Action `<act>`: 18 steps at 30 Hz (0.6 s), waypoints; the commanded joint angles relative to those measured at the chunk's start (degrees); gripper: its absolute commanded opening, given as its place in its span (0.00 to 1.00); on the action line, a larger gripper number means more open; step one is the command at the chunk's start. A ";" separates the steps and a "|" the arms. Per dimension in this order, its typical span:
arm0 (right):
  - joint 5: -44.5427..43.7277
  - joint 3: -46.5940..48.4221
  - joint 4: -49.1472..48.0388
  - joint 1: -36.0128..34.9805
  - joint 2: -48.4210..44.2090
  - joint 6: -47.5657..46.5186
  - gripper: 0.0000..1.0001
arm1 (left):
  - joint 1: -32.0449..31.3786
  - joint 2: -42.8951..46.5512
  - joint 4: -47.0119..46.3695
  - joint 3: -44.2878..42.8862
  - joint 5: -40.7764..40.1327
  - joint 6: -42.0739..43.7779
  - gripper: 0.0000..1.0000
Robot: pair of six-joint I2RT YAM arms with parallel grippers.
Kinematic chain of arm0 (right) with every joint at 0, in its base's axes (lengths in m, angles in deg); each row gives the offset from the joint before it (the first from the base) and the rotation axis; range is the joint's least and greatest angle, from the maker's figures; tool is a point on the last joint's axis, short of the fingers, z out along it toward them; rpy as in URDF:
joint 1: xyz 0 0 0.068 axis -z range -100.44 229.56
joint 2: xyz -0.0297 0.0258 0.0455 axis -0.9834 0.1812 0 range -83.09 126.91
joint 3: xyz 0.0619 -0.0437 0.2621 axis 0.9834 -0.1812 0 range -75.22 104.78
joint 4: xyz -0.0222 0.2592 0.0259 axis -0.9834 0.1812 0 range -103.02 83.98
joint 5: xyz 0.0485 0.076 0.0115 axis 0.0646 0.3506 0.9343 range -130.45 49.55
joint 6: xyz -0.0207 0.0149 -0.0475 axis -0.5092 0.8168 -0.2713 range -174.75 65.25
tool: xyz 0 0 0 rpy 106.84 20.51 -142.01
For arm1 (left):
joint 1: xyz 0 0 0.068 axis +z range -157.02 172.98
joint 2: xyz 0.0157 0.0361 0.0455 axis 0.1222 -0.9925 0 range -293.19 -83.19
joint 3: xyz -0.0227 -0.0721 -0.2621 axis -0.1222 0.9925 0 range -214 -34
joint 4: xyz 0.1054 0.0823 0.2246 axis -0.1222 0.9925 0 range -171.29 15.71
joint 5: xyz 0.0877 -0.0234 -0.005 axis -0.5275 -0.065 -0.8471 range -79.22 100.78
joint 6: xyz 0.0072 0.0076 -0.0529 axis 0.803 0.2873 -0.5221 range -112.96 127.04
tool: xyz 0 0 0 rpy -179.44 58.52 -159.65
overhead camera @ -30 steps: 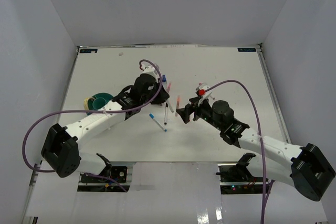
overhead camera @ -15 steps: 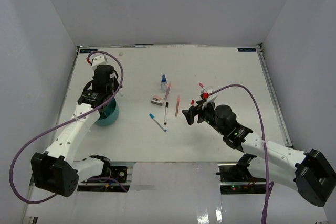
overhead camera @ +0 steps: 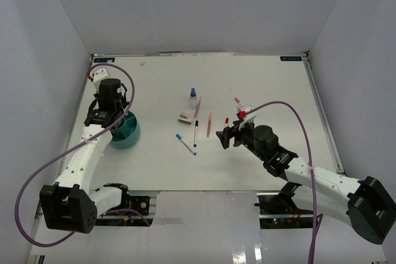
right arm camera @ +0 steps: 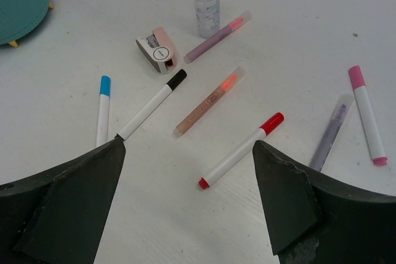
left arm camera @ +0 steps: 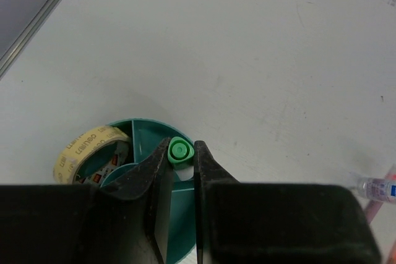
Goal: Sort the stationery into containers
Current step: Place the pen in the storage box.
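Left gripper (left arm camera: 182,155), marker (left arm camera: 178,150) leftward over cup (overhead camera: 130,135) rim

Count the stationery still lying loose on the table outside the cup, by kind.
White markers: 4 (blue-capped, black-capped, red-capped, pink-capped)
Slim pens: 3 (purple, tan, grey)
Bottle: 1
Pink-white block: 1
Total: 9

Overhead, close wrists; common teal cup (overhead camera: 127,141)
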 commanded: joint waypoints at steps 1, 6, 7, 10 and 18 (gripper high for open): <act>-0.59 -0.23 -2.29 -0.26 -0.16 -0.37 0.90 | 1.46 2.83 -4.19 3.64 -2.79 0.98 0.04; -0.77 -0.32 -2.29 -0.26 0.28 -0.37 0.90 | 3.22 2.31 -7.19 6.90 -1.12 0.81 0.11; -0.94 -0.32 -2.29 -0.26 0.19 -0.46 0.90 | 3.48 2.04 -7.46 7.33 -0.86 0.81 0.13; -2.17 -0.49 -2.29 -0.26 0.28 -0.28 0.90 | 4.63 1.25 -8.07 7.78 0.46 0.54 0.20; -5.86 -0.41 -1.86 -0.17 1.33 0.16 0.90 | 6.12 1.51 -9.04 8.57 3.19 0.63 0.43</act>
